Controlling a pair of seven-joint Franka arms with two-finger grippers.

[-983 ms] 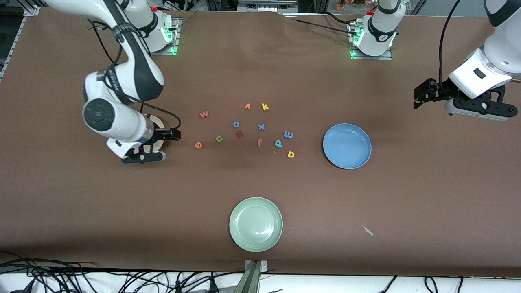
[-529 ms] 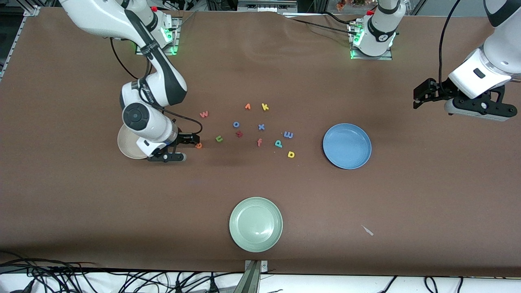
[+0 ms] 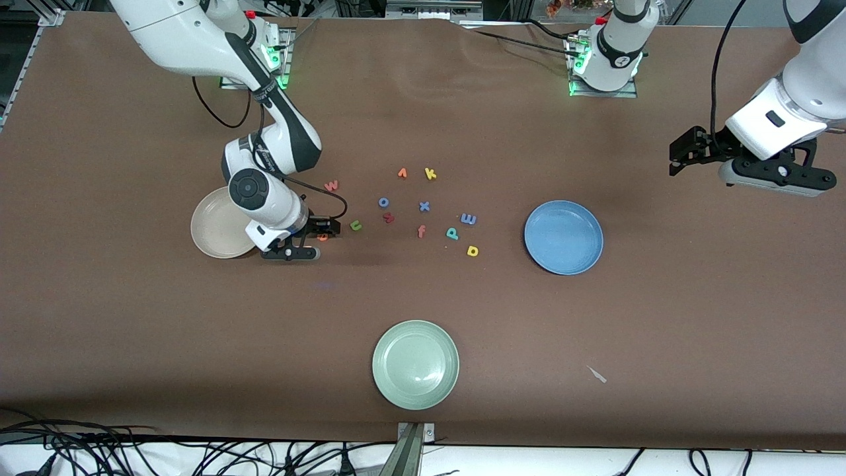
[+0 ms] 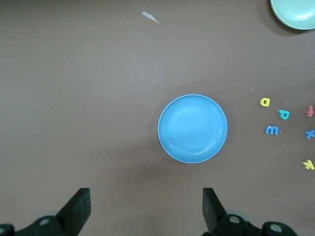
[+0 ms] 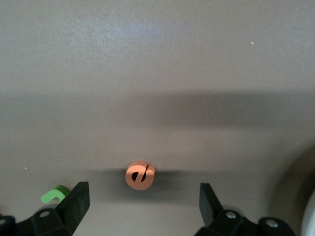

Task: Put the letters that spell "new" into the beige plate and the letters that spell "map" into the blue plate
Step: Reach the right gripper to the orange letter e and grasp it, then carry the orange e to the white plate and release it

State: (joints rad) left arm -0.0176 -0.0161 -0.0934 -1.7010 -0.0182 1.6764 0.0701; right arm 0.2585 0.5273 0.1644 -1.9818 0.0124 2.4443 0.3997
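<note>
Right gripper [image 3: 322, 233] has swung off the beige plate [image 3: 215, 231] to hang over the orange e [image 5: 140, 175], fingers spread, nothing grasped.

Green n [image 3: 355, 225] sits at the e's three o'clock, pinkish-red w [image 3: 331, 186] at twelve. Light-blue m [image 3: 468, 219], teal p [image 3: 452, 233] and yellow a [image 3: 472, 250] lie at nine o'clock of the blue plate [image 3: 563, 237]. Left gripper [image 4: 145, 209] waits to the right of it, released. No readable writing; brown table [image 3: 661, 317], green plate [image 3: 415, 364].

Both arms wear glossy white shells with black joint bands, black cables, green-lit bases and black tools.
</note>
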